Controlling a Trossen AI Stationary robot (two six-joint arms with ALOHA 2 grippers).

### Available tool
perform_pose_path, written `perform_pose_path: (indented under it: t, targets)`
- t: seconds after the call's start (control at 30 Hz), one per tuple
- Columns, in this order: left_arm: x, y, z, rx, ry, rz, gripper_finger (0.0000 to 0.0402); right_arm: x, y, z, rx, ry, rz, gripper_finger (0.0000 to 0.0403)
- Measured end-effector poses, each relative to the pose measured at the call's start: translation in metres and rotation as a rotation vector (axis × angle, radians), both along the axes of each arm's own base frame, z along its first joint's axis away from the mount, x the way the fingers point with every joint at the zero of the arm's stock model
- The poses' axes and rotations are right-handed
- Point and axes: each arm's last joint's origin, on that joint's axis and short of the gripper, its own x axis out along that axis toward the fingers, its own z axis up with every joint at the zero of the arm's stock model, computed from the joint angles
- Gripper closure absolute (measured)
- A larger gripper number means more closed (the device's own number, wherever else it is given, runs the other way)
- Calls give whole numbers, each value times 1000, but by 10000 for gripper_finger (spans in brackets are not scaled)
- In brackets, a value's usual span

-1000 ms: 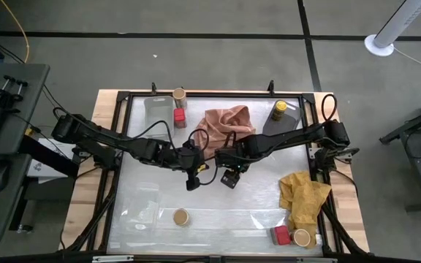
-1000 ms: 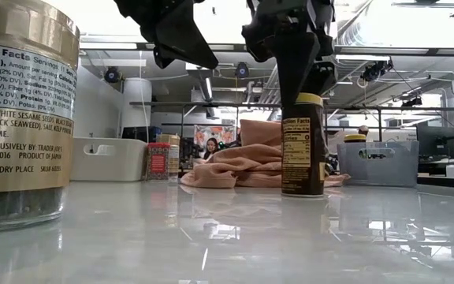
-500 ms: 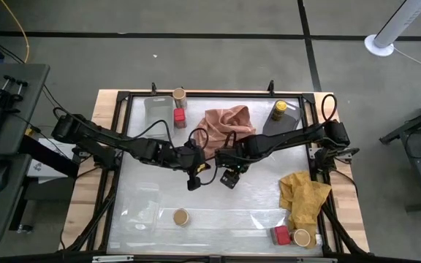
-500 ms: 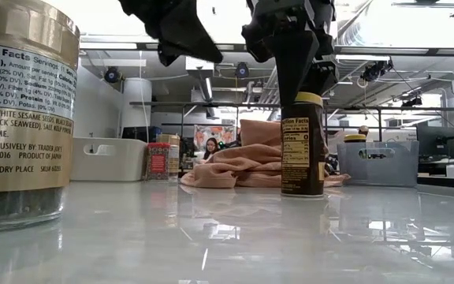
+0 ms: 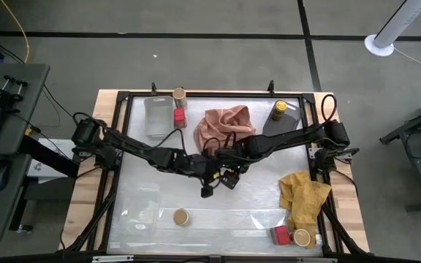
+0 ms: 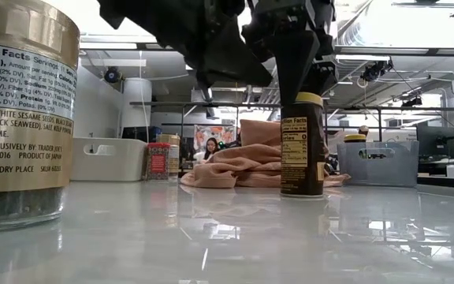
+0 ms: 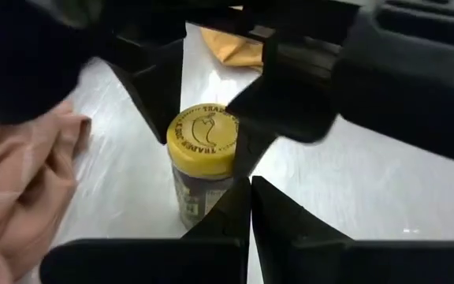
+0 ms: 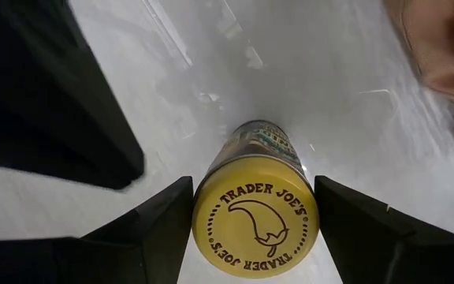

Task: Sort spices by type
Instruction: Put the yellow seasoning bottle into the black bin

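Observation:
A dark spice jar with a yellow lid [image 8: 254, 229] stands upright on the table's middle [image 6: 303, 146]. In the high view it is hidden beneath my right gripper [image 5: 224, 166], which is part open around it. My left gripper [image 7: 251, 188] is shut and sits near the jar, higher than its lid; I cannot tell whether it touches. Elsewhere stand a tan-lidded jar [image 5: 180, 94] and a red box [image 5: 179, 115] at the far edge, and a yellow-lidded jar [image 5: 279, 109] in the grey tray. A tan-lidded jar [image 5: 181, 216] stands near the front, with a red box [image 5: 281, 234] and another tan-lidded jar [image 5: 302, 237] at the near right. My right gripper pinches the jar's yellow lid [image 8: 211, 197] between its two fingers [image 8: 160, 217], one on each side of the rim. They come from above, pointing down. The jar stays upright with its base on the table [image 6: 302, 193].
A pink cloth [image 5: 224, 123] lies just beyond both grippers. A yellow cloth [image 5: 304, 196] lies at the right. A clear tray [image 5: 156, 115] sits far left, the grey tray [image 5: 287, 126] far right, and another clear tray [image 5: 143, 208] near left. A person shows in the room behind the table.
My left gripper has moved toward the table's right and near edge, closing in on the jar under my right gripper. The jar has turned slightly about its upright axis while staying on the table.

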Motion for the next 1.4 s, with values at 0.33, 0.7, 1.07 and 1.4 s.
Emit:
perform_pose_path:
  t: [0.33, 0.7, 1.07, 1.4]
  targets:
    - [2, 2, 6, 23, -56, 25, 402, 0, 0, 0, 8, 1, 1, 152]
    - [5, 9, 3, 52, -64, 9, 402, 2, 0, -3, 2, -1, 27, 152]
    - [9, 14, -8, 49, -68, -36, 402, 5, 1, -12, 6, 28, 53, 152]
    - [4, 22, -20, 23, -155, -24, 402, 9, 2, -13, 13, 5, 58, 152]
